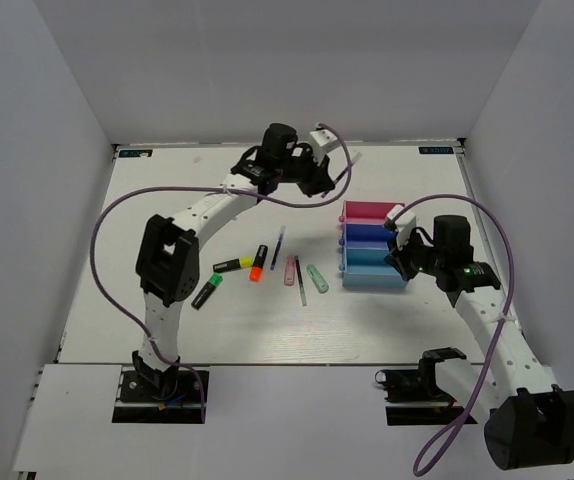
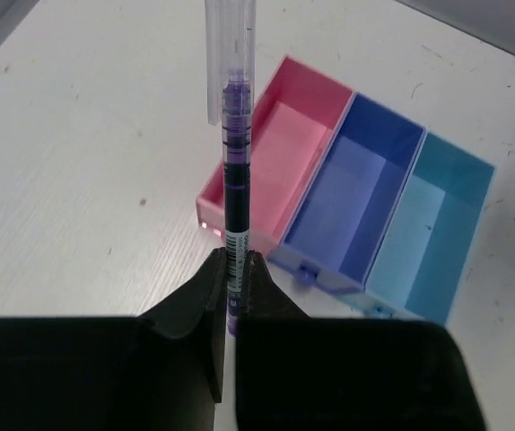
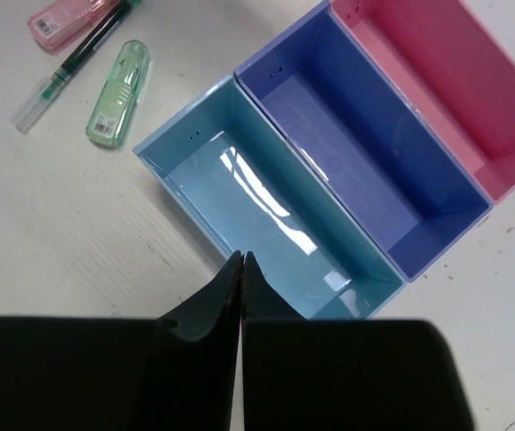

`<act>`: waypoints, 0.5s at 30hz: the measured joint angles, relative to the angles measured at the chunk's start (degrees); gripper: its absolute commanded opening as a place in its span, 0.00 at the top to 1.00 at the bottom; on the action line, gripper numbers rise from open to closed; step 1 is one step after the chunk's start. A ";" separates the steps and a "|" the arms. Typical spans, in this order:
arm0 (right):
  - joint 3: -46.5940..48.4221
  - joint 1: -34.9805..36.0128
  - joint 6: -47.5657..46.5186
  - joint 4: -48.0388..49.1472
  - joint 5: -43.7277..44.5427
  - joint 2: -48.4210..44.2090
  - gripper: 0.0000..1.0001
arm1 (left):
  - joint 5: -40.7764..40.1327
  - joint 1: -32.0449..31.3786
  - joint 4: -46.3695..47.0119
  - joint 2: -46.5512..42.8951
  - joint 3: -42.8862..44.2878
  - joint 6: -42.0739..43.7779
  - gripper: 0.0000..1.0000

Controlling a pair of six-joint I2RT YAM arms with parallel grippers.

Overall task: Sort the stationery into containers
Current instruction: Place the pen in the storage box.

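My left gripper is shut on a purple pen with a clear cap, held in the air over the table beside the pink container. The dark blue container and light blue container adjoin it. All three show empty insides. My right gripper is shut on nothing, just above the near edge of the light blue container. From above, the left gripper is behind the pink container. The right gripper is at the row's right side.
Loose stationery lies left of the containers: yellow-black marker, orange-black marker, green-black marker, dark pen, pink marker, thin pen, pale green marker. White walls enclose the table.
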 measured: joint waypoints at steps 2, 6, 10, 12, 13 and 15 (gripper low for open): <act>0.00 0.00 -0.55 0.42 -0.15 -0.17 1.00 | 0.83 -1.22 2.80 3.67 2.93 0.37 0.99; 0.00 0.00 -1.36 0.37 -0.13 -0.50 1.00 | 1.55 -3.19 9.25 10.75 7.41 0.37 0.99; 0.00 0.00 -1.57 0.39 0.17 -1.07 1.00 | 1.73 -4.81 14.23 16.33 9.27 -0.59 0.99; 0.00 0.00 -1.60 0.39 0.52 -1.31 1.00 | 1.66 -5.44 15.69 18.56 10.14 -1.11 0.99; 0.00 0.00 -1.60 0.39 0.66 -1.42 1.00 | 1.53 -5.73 16.48 19.34 10.27 -1.44 0.99; 0.00 0.00 -1.60 0.39 0.92 -1.60 1.00 | 1.36 -6.21 17.22 20.46 10.71 -1.97 0.99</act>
